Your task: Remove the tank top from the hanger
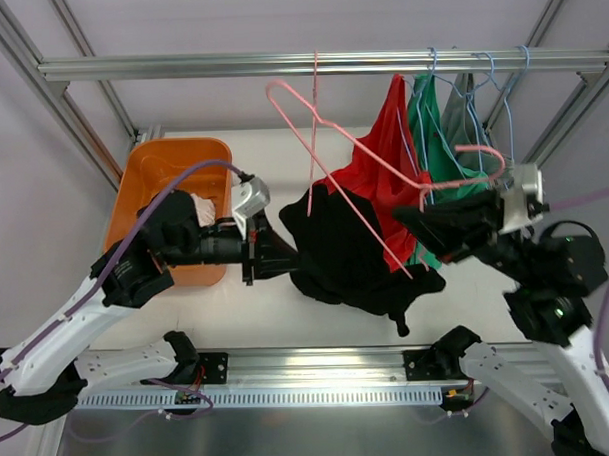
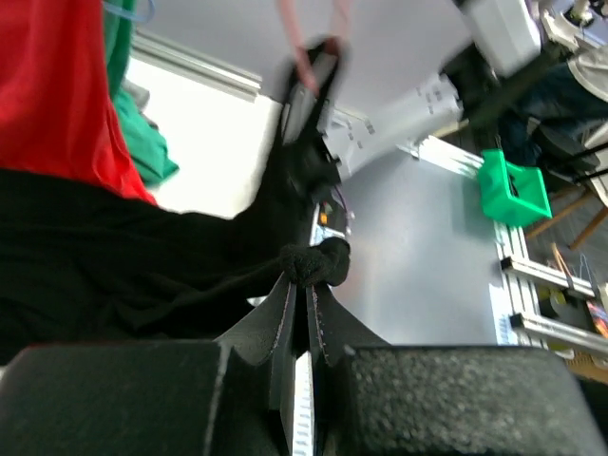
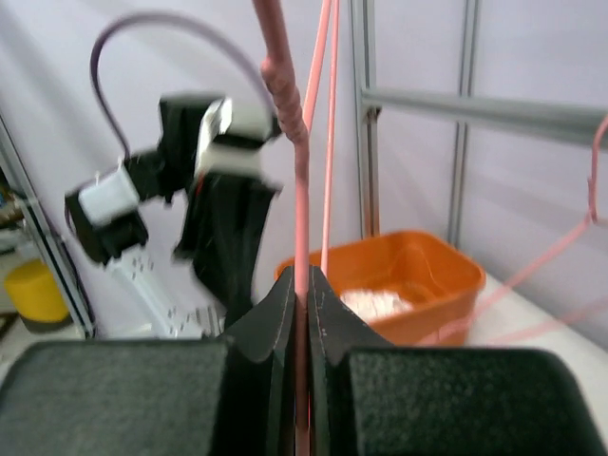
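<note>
rail [image 1: 229, 65]: across the top of the frame | bin [image 1: 181, 142]: orange, at left | tank top [image 1: 355, 251]: black, at centre, draped on the hanger's lower arm | hanger [image 1: 316, 88]: pink, tilted, hook off the rail | left gripper [image 2: 306, 285]: centre-left, clenched on the top's bunched edge | right gripper [image 3: 302, 280]: centre-right, clamped on the hanger wire

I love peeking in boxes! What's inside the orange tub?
A pale, crumpled cloth lies in the orange tub. The left arm covers the tub's near part, so anything there is hidden.
</note>
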`<action>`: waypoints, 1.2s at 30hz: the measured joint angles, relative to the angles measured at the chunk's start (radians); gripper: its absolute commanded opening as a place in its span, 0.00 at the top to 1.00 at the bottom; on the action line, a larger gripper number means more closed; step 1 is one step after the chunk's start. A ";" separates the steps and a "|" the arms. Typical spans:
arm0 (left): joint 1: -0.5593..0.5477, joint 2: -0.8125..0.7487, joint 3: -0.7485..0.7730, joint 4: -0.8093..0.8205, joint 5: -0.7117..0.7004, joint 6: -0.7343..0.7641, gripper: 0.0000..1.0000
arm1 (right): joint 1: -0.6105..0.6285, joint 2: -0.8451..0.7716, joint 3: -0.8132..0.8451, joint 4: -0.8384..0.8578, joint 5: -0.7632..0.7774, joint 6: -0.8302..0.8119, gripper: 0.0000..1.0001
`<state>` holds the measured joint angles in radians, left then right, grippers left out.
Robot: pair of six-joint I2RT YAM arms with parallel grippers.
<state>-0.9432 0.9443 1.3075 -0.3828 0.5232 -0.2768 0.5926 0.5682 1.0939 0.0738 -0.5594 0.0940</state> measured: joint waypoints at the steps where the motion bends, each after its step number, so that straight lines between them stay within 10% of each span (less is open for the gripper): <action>1: 0.000 -0.037 -0.032 -0.008 0.009 -0.001 1.00 | 0.001 0.050 -0.010 0.100 -0.002 0.031 1.00; 8: 0.000 -0.208 -0.146 -0.138 -0.264 -0.002 1.00 | 0.013 0.195 -0.052 0.468 0.101 0.080 1.00; 13: 0.000 -0.125 -0.269 -0.213 -0.497 -0.032 0.96 | 0.014 0.073 -0.023 0.233 0.267 -0.002 1.00; 19: 0.000 -0.050 -0.338 -0.281 -0.669 -0.081 0.01 | 0.014 0.023 0.234 -0.332 0.436 -0.045 1.00; 26: 0.000 -0.096 -0.251 -0.360 -0.779 -0.100 0.01 | 0.014 0.119 0.300 -0.742 0.583 -0.027 1.00; 36: 0.000 -0.171 -0.188 -0.468 -0.865 -0.060 0.01 | 0.047 0.554 0.610 -0.916 0.718 -0.085 1.00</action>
<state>-0.9428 0.7738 1.1198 -0.8509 -0.3420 -0.3367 0.6395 1.1221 1.7039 -0.8417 0.1589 0.0086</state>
